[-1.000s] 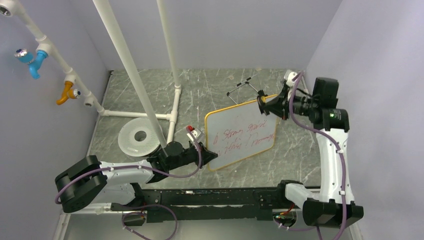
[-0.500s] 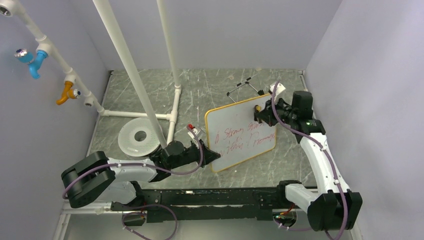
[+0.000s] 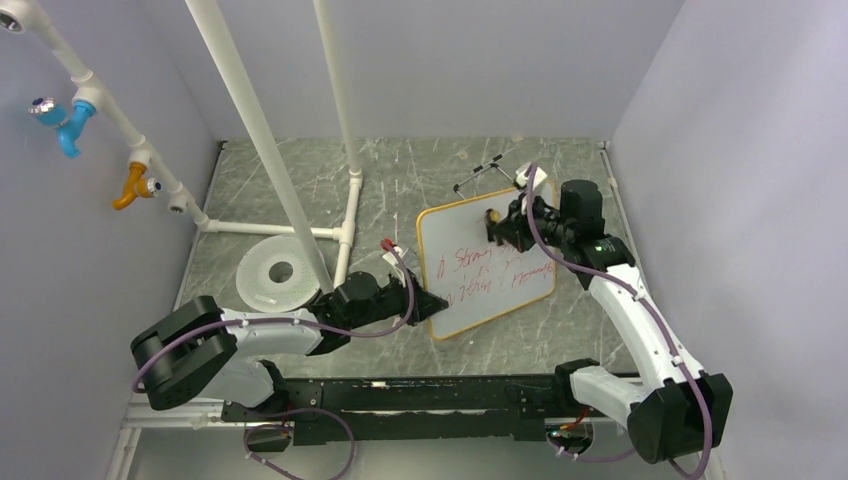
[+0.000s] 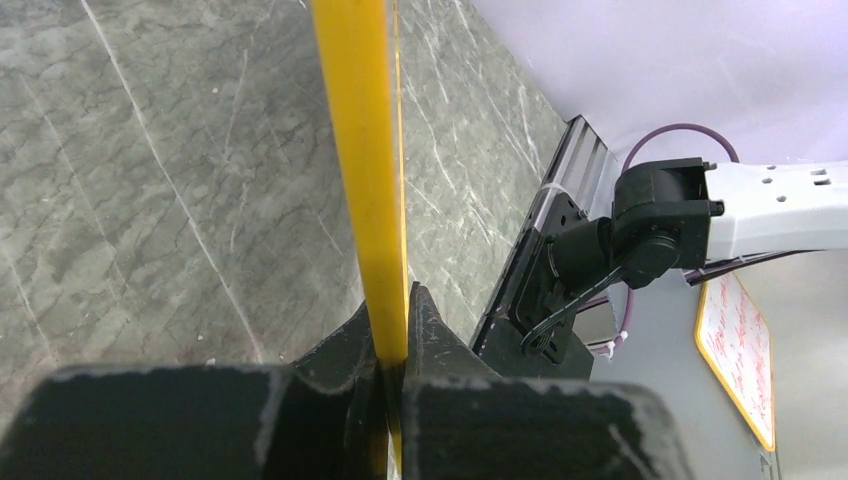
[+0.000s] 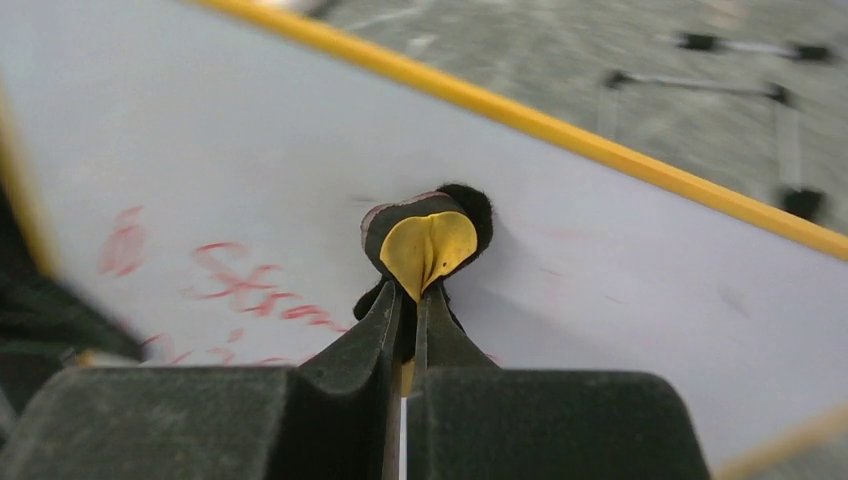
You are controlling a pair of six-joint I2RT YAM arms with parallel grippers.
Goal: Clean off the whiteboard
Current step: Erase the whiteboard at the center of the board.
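WHITEBOARD CLEAN-UP: The left jaws are clamped shut on the orange-yellow frame of the whiteboard (image 3: 480, 290). They grip its near-left edge, so the board appears to stand tilted up off the grey counter (image 3: 300, 180). The right jaws are closed tight on a small yellow-and-black eraser (image 5: 428, 240) and press that pad against the white surface near the board's far edge. The red writing (image 5: 240, 285) lies just left of the right jaws and below the pad in the wrist view. The pad is not on it.

The wiping looks barely begun, with nearly the whole scrawl left to clear. The hazards from here are in the two grips. The board is held along one edge only, well apart from where the pad presses. A firm push from the right jaws could twist the frame in the left jaws or pull it out. The eraser is pinched by a narrow part, and its head bulges beyond the tips. Dragged sideways, it could fold over or slip free, leaving bare tips to scrape the board. Too light a touch would likely only smear the ink. A black wire stand (image 5: 800, 203) lies on the counter beyond the right jaws, and a wide stroke could catch it.
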